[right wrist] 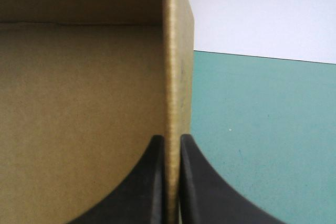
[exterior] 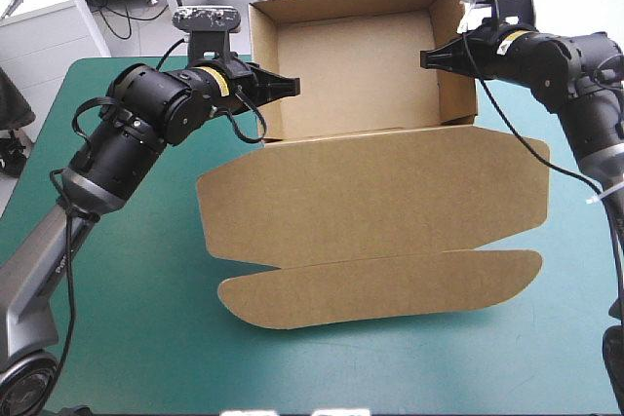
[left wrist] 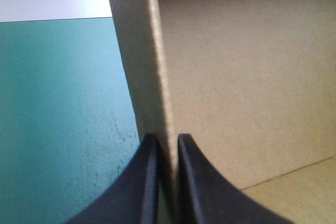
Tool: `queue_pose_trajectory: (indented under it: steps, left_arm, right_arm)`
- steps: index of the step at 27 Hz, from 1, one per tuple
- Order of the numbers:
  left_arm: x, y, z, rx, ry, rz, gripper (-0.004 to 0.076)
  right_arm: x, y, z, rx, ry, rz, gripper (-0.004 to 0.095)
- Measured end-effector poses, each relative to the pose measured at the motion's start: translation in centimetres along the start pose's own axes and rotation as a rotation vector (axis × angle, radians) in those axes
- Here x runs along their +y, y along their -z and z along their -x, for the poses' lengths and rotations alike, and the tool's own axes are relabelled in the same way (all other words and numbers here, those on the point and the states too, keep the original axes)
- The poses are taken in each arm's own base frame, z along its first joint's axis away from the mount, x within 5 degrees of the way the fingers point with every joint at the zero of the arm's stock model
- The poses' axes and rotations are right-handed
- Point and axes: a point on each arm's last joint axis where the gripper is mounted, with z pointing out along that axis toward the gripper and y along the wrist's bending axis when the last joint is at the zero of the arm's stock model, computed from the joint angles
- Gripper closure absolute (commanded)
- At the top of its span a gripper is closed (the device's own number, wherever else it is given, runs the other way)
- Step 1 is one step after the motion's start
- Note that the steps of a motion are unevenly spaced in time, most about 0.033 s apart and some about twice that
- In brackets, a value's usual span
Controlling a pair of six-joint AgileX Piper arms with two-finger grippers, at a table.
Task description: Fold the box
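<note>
1. The brown box is held up as an open tray in the upper centre of the high view, walls raised, above the teal-green cover
2. Its lid hangs down from the tray, ending in a rounded flap toward the frame's bottom
3. The left gripper pinches the tray's left wall, fingers nearly closed on the board
4. The right gripper pinches the right wall the same way

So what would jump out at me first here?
The brown box is held up as an open tray above the far middle of the table, its lid hanging down toward the near edge. The left gripper pinches its left wall, and the right gripper its right wall.
</note>
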Motion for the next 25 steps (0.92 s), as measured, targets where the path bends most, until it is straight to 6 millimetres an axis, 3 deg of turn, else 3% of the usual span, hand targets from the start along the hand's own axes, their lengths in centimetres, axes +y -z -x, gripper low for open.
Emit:
queue_pose_trajectory:
  steps: [12,25]
  left_arm:
    - [0.8,-3.9,-2.1,0.211,0.036,0.08,0.0733]
    - [1.9,-7.7,-4.7,0.45,0.017,0.124,0.0732]
  right_arm:
    - [-0.1,-0.7,-1.8,0.187,0.002,0.0,0.0923]
    - [-0.4,-7.6,-6.3,0.524,-0.036,0.022,0.0923]
